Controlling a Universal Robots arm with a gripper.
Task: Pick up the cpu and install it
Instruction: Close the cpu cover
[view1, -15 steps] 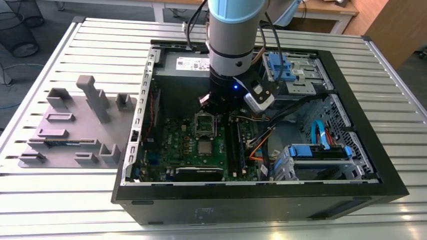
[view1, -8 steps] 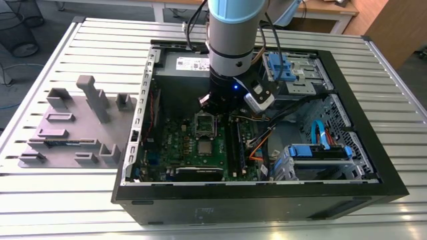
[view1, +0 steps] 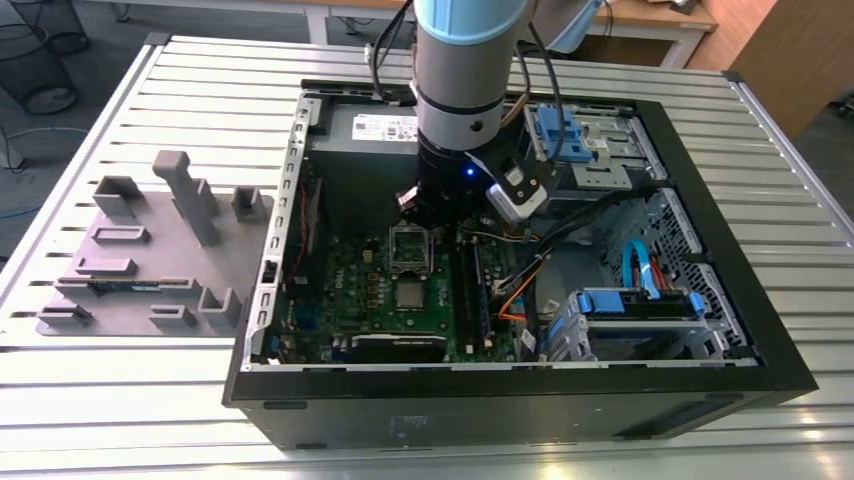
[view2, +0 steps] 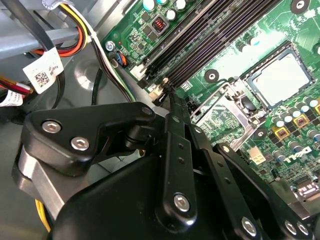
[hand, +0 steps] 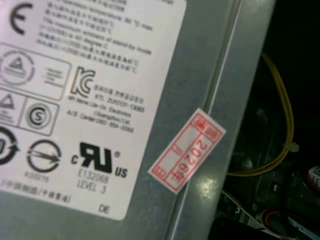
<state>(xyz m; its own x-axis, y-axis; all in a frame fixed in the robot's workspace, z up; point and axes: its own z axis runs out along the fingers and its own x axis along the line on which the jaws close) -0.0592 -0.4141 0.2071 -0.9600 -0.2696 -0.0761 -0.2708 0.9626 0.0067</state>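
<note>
the small flat square cpu with its dull silver top (view2: 277, 79) lay in its socket on the green motherboard (view2: 292, 135); in the exterior view the cpu (view1: 411, 293) sat near the middle of the board. the hinged metal socket frame (view2: 227, 112) stood swung open just beside the chip, on the side nearer the black gripper (view2: 167, 90). in the second wrist view the gripper's fingers looked drawn together to a narrow tip with nothing held between them, and that tip hung over the board's edge by the long black memory slots (view2: 210, 45), apart from the cpu. in the exterior view the gripper (view1: 424, 212) hung inside the open black computer case (view1: 507, 400), just above the raised socket frame (view1: 411, 245). the case lay flat on a ribbed aluminium table (view1: 200, 90). to the exterior view's left of the case rested a grey plastic fixture tray with upright blocks (view1: 147, 250). the first wrist view looked closely at the grey metal power-supply box (hand: 235, 75), which bore a red and white sticker (hand: 187, 152), with a yellow wire (hand: 285, 125) looping beside it.
</note>
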